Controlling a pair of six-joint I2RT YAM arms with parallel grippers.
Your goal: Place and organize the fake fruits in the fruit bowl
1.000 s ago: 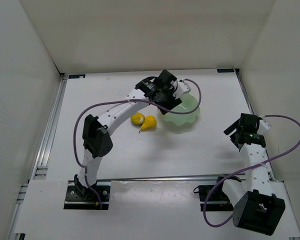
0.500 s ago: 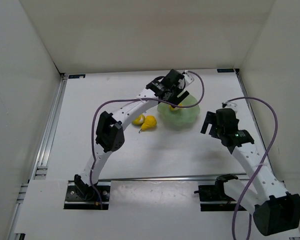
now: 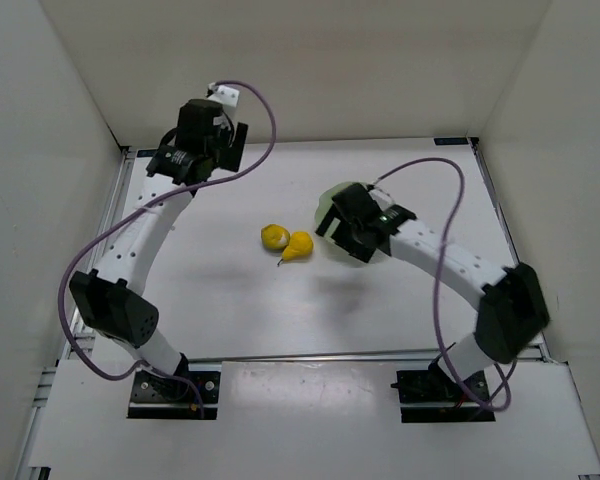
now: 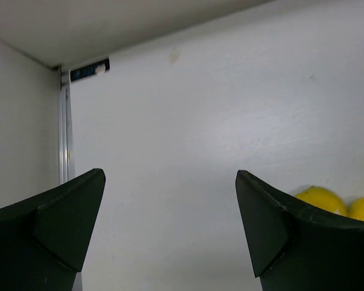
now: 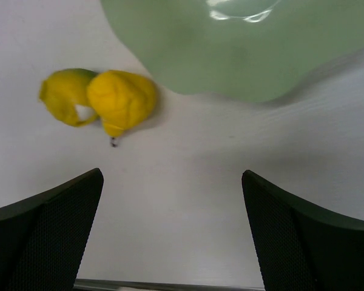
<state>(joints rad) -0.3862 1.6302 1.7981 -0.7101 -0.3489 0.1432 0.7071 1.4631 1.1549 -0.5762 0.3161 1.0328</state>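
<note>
While the left gripper (image 4: 170,177) and the right gripper (image 5: 171,176) both hang spread and empty, two fake fruits lie on the table (image 3: 220,300) outside the fruit bowl (image 5: 242,54).

Findings: the white table carries everything noted here. The left arm (image 3: 140,235) stands high at the back-left corner. Its fingers are wide apart, nothing is between them, and both fruits sit at the lower right edge of its wrist view. The right arm (image 3: 450,265) reaches over the fruit bowl and covers most of it from above, with its fingers parted and holding nothing. The bowl is pale green and sits right of centre; its contents cannot be made out. The pear-shaped fruit (image 3: 299,245) lies close against the bowl's left rim, contact unconfirmed, with its stem toward the near edge. The roundish fruit (image 3: 273,237), which has a white patch, touches the pear on the side away from the bowl.
</note>
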